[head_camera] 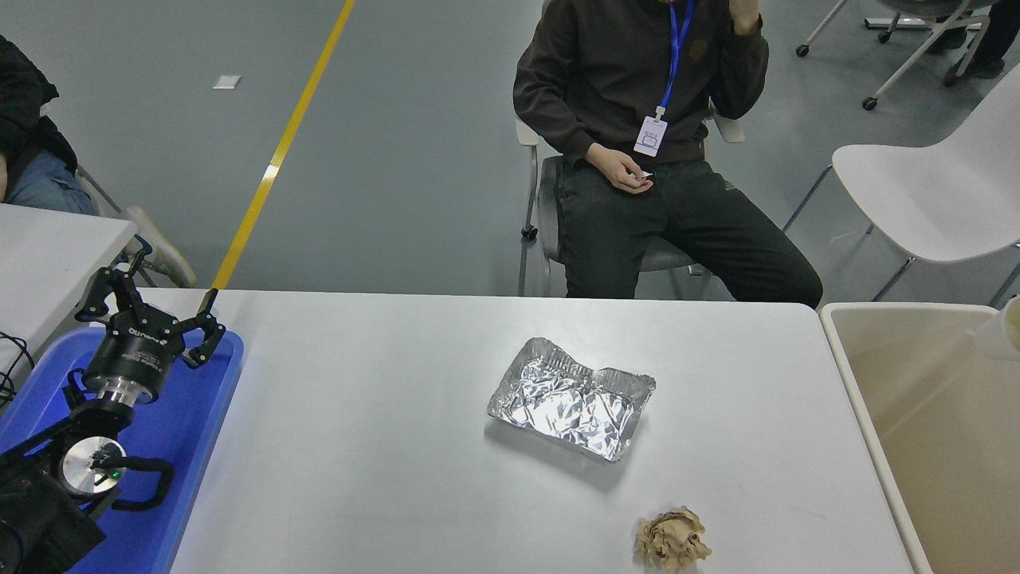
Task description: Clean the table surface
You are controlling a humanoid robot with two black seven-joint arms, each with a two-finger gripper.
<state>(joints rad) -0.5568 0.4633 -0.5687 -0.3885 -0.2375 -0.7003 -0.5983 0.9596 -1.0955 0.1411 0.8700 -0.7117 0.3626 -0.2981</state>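
the white worktop (382,446) fills the lower middle of the view, and its surface is the thing to be cleaned. just off its right edge stands a large beige bin (940,446), open at the top; no contents can be made out inside it, and a pale rounded edge (1010,323), too little of it showing to name, pokes in at the picture's right border above it. at the worktop's left end lies a blue tray (199,430), with the left arm parked over it; the left tool (151,315) points away from the camera with its fingers spread wide and holds nothing. the right arm is out of view.

near the middle of the worktop sits a crumpled silver foil packet. nearer the camera and a little to the right, well apart from the foil, lies a crumpled brown paper ball (672,540).

beyond the far edge a person (637,96) in a dark top with a blue lanyard sits on a chair. a white chair (932,191) stands to the right. the floor (414,159) is grey, crossed by a yellow line (279,151). a corner of a second white table (48,255) shows at the left.
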